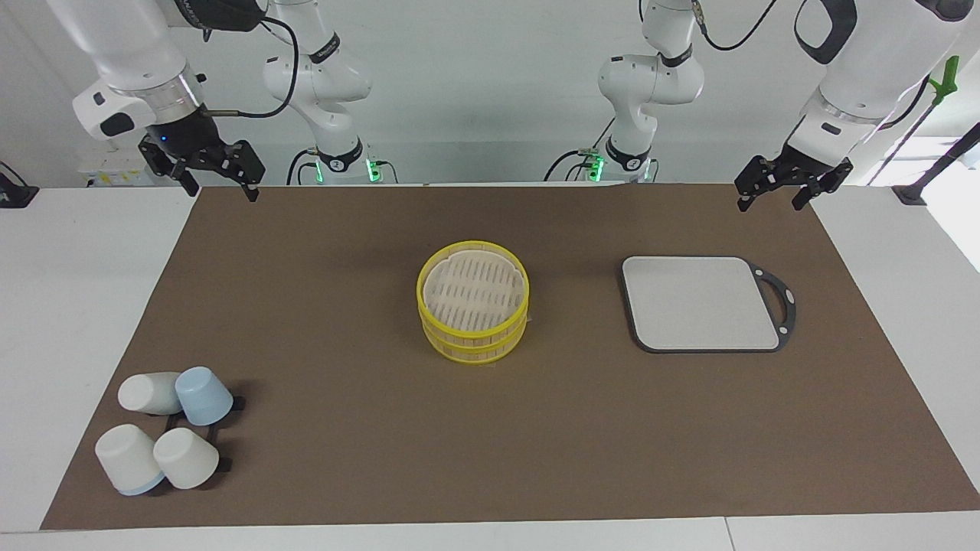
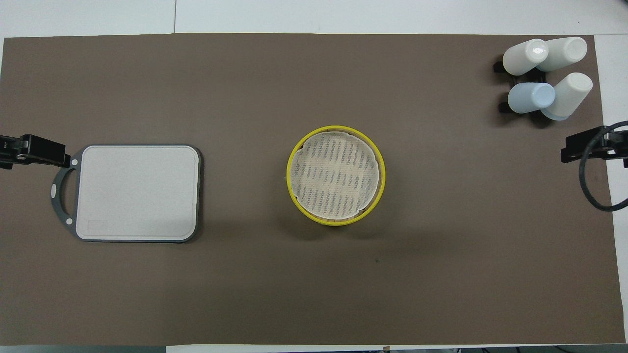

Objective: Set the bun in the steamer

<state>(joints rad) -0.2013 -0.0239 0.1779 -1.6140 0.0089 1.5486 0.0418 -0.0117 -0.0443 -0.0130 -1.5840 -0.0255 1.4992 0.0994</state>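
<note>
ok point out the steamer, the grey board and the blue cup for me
steamer [image 1: 473, 294]: facing view, on the pale slatted lid inside the yellow rim
grey board [image 1: 700, 302]: facing view, middle of its flat pale face
blue cup [image 1: 204, 395]: facing view, on its side wall

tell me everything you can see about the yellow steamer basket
The round, low steamer basket with bright yellow rims stands upright mid-table on the brown mat. It looks like two stacked tiers, woven or bamboo-like, closed by a pale slatted lid sitting slightly askew inside the top rim. Nothing else touches it; no bun shows.

The brown mat [image 1: 344, 459] carries the steamer [image 1: 473, 311] (lidded), grey board [image 1: 700, 303] and cups [image 1: 164, 440].
</note>
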